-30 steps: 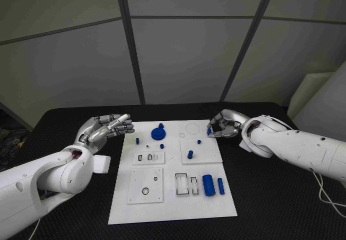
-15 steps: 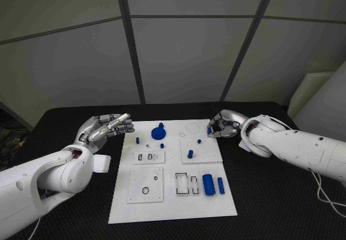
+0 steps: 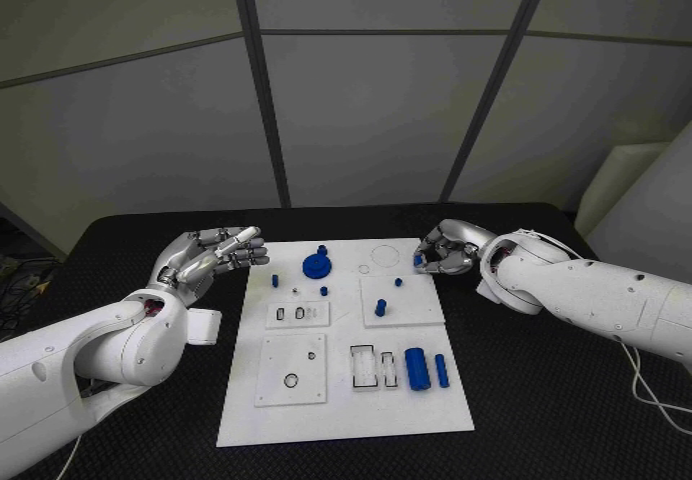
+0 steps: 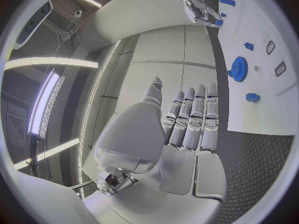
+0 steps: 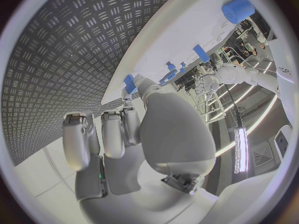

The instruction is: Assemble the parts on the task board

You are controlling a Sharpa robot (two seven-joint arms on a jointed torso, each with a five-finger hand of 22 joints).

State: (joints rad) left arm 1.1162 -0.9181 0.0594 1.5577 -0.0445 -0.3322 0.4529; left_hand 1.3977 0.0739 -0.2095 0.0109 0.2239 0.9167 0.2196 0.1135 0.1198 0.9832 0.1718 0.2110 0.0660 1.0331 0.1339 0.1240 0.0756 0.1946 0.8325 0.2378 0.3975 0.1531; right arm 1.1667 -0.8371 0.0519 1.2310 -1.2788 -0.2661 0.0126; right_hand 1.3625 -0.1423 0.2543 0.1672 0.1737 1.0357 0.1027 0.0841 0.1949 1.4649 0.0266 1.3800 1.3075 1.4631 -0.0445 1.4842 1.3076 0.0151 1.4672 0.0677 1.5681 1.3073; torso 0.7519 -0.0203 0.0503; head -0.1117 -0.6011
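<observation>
Black counter carries the task board. My right hand pinches a small blue part at its two-o'clock corner; left hand hovers spread. I'd lower slowly, keeping the part upright.

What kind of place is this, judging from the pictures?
Probably a robotics test cell or lab: a white task board with small blue parts lies on a black table, grey partition panels stand behind it, and strip ceiling lights hang overhead.
</observation>
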